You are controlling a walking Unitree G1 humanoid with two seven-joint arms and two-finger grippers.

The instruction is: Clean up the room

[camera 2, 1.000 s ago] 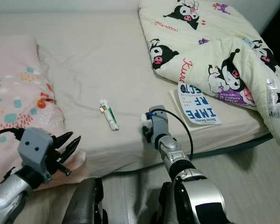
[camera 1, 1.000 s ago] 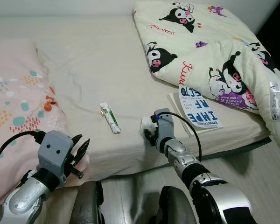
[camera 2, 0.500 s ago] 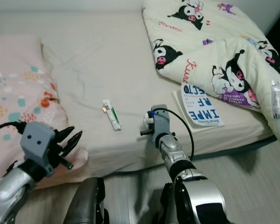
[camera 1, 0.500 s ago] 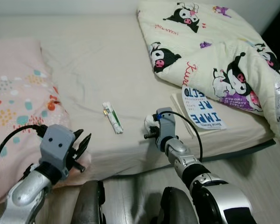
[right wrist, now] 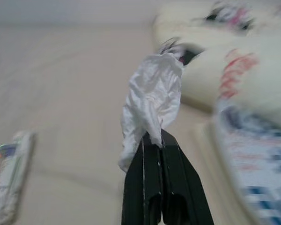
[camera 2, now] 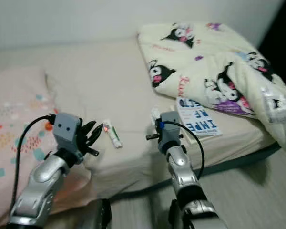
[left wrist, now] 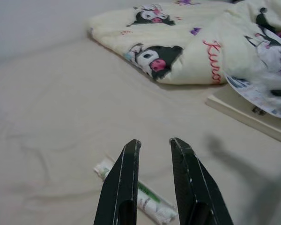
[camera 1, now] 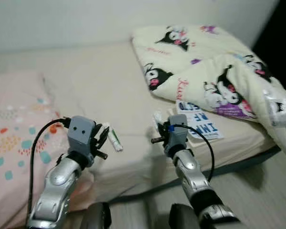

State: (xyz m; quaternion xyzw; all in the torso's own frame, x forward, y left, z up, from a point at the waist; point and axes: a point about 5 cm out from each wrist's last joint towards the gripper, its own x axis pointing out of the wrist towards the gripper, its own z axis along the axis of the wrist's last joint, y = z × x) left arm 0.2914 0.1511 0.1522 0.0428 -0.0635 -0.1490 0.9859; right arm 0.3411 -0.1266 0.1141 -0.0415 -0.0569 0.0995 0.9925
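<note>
Lifted since earlier: right claw [right wrist: 165, 140], now clamping white tissue [right wrist: 152, 105] above bed [camera 1: 86, 86]. Left claw [left wrist: 152, 154], fingers parted, hovering over wrapper [left wrist: 140, 199]. Remaining: wrapper, booklet [camera 1: 198, 121], rumpled blanket [camera 1: 214, 62].

light: soft, even indoor | shadow: faint, on bed sheet [left wrist: 61, 108] | blur: right wrist view smeared | corner past quilt [camera 1: 219, 71]: dark

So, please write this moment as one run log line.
right gripper: shut on white tissue | left gripper: open near tube | bed
</note>
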